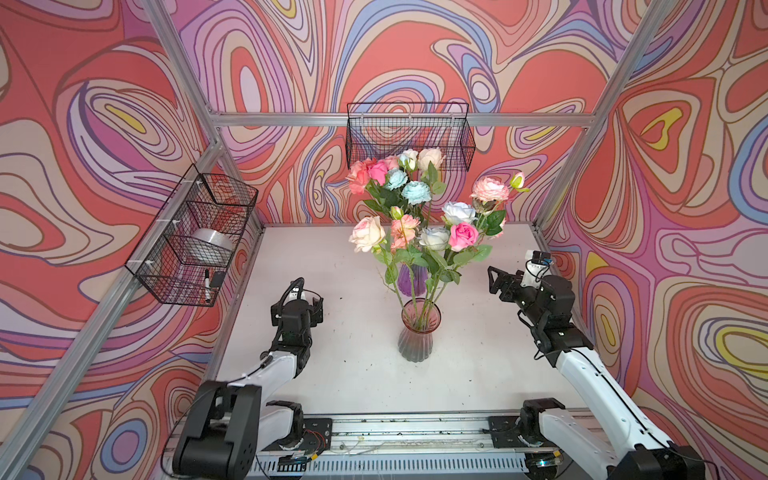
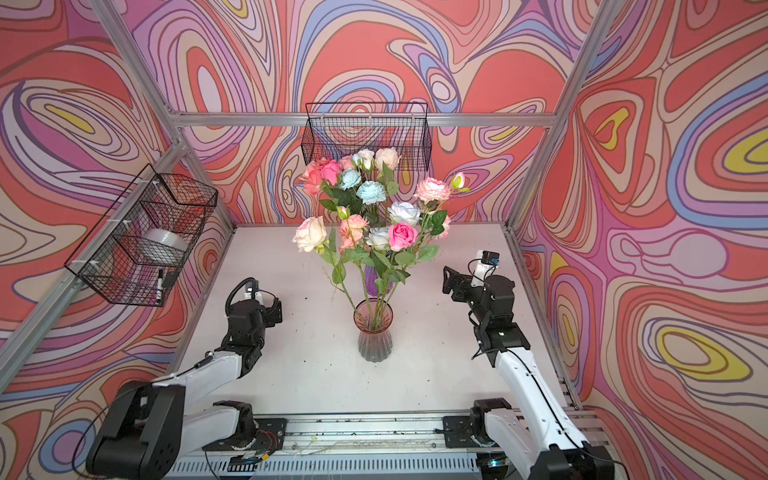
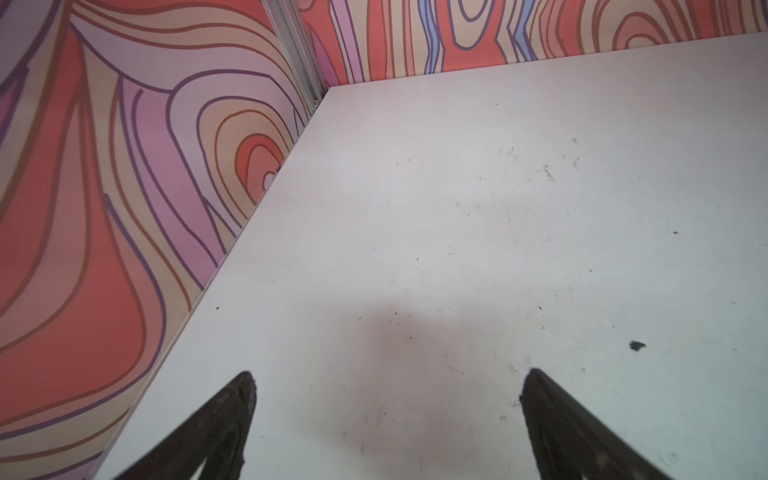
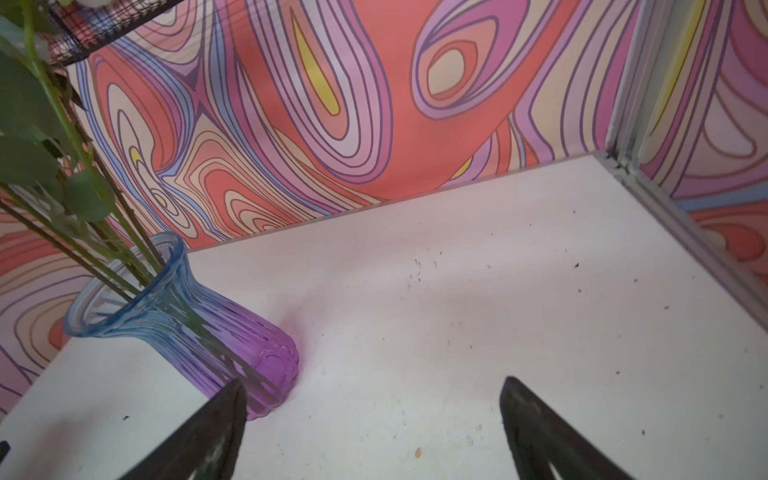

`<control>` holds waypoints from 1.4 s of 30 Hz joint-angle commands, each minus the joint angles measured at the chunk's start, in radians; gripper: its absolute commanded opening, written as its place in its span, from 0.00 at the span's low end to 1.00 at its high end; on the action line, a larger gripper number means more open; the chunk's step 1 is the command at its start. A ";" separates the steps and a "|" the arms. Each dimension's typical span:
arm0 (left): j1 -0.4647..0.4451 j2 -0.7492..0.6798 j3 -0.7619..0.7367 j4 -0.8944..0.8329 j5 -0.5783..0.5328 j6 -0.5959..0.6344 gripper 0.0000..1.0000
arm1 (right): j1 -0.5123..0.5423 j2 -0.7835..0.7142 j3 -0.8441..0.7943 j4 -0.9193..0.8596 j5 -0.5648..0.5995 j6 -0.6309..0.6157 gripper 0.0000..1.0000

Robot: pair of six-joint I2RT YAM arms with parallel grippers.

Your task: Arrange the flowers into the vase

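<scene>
In a top view the flowers stand in a ribbed pink glass vase and a purple vase behind; the left wrist view shows the left gripper spread, empty, over white table; the right wrist view, the right gripper spread near the fluted purple vase.

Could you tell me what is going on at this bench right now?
A two-armed robot is arranging flowers, and the job looks about done. The roses already stand in two glass vases on the white table: a pink-rimmed grey vase in front and a blue-and-purple vase behind it. The left hand and right hand are both open and empty, one on either side of the vases, touching nothing. I see no rose lying loose.
</scene>
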 commanded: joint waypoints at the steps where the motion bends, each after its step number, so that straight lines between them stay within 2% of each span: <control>1: 0.006 0.130 -0.057 0.393 0.019 -0.024 1.00 | -0.003 0.060 -0.079 0.183 0.121 -0.177 0.98; 2: 0.007 0.174 -0.070 0.493 0.053 -0.001 1.00 | -0.002 0.086 -0.124 0.253 0.173 -0.209 0.98; 5: 0.005 0.259 -0.054 0.544 0.097 0.023 1.00 | -0.002 0.173 -0.265 0.538 0.247 -0.236 0.98; 8: 0.012 0.198 -0.006 0.355 0.079 -0.015 1.00 | -0.002 0.293 -0.356 0.823 0.254 -0.160 0.98; 9: 0.013 0.214 0.003 0.361 0.082 -0.008 1.00 | -0.002 0.333 -0.368 0.892 0.242 -0.135 0.98; 10: 0.013 0.235 0.016 0.379 0.088 0.005 1.00 | -0.002 0.381 -0.375 0.966 0.218 -0.131 0.98; 12: 0.014 0.212 0.058 0.255 0.101 -0.006 1.00 | -0.002 0.480 -0.372 1.060 0.178 -0.189 0.98; 13: 0.018 0.210 0.081 0.206 0.112 -0.007 1.00 | -0.002 0.549 -0.372 1.133 0.194 -0.195 0.98; 15: 0.032 0.227 0.075 0.244 0.121 -0.011 1.00 | -0.002 0.698 -0.395 1.336 0.233 -0.194 0.98; 16: 0.034 0.220 0.082 0.218 0.120 -0.019 1.00 | -0.002 0.756 -0.390 1.354 0.245 -0.184 0.98; 19: 0.039 0.223 0.080 0.228 0.123 -0.018 1.00 | -0.002 0.784 -0.323 1.275 0.150 -0.228 0.98; 24: 0.039 0.219 0.080 0.219 0.123 -0.020 1.00 | -0.002 0.764 -0.250 1.117 0.174 -0.220 0.98; 28: 0.039 0.219 0.080 0.223 0.123 -0.020 1.00 | -0.005 0.757 -0.122 0.859 0.181 -0.203 0.98; 42: 0.039 0.219 0.079 0.223 0.124 -0.019 1.00 | -0.019 0.758 -0.106 0.832 0.173 -0.190 0.98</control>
